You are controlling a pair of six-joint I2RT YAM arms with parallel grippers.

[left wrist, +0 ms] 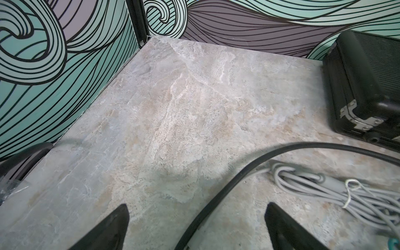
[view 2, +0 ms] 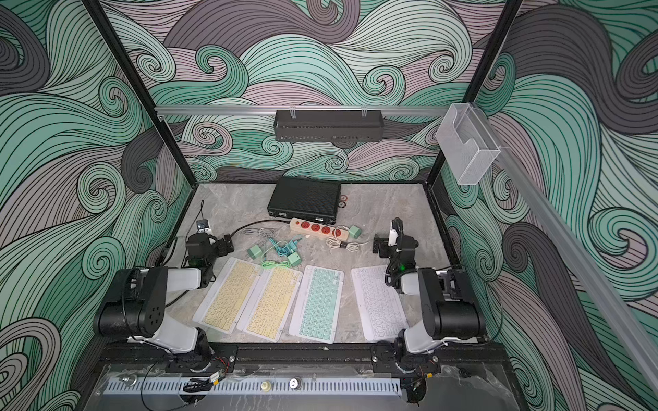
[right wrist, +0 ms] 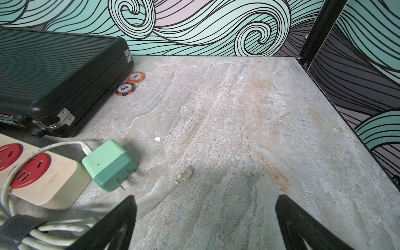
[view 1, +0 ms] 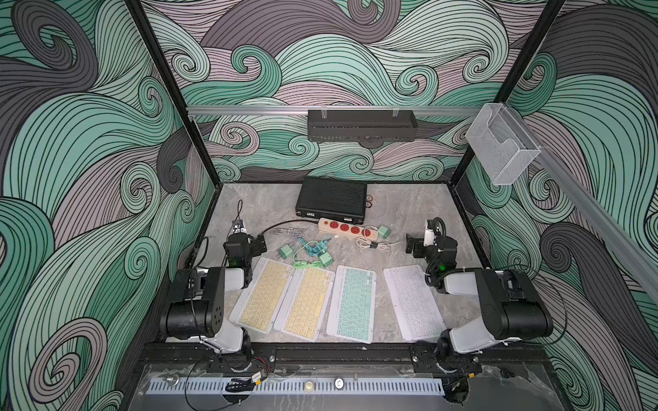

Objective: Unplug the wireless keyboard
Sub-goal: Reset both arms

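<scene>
Not much to read from my end. Next to the black case (right wrist: 54,75), the darker chip (right wrist: 125,89) says 100, upside down in the right wrist view. The orange chip (right wrist: 135,77) looks like a 5. The key legends on the keyboards (view 1: 352,302) are too small to read.

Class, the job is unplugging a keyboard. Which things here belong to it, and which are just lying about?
Job: keyboards, cables, chargers, power strip.
Lying about: case, poker chips, clear bin, rack.
</scene>
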